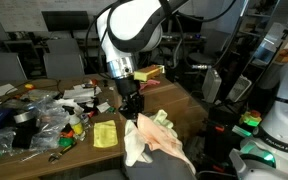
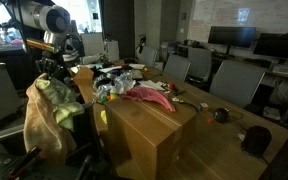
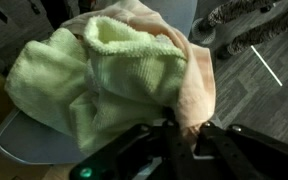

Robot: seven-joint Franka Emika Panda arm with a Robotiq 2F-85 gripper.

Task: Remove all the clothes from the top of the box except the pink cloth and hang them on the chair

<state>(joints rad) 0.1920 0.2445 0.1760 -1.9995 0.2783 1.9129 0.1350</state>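
My gripper [image 3: 174, 135] is shut on a fold of a peach cloth [image 3: 189, 70] that drapes over the chair back [image 3: 34, 150] together with a light green towel [image 3: 94, 70]. In both exterior views the gripper [image 1: 131, 108] [image 2: 54, 75] hangs just above these cloths [image 1: 156, 135] [image 2: 49, 108] on the chair beside the box. The pink cloth [image 2: 149, 95] lies on top of the wooden box [image 2: 159, 135]. A small yellow cloth [image 1: 105, 135] lies on the wooden top near its front edge.
Bottles, bags and other clutter [image 1: 39, 110] cover the far part of the wooden top. Office chairs [image 2: 234, 80] and monitors [image 2: 229, 38] stand behind. A white machine with green lights [image 1: 279, 125] stands close by the chair.
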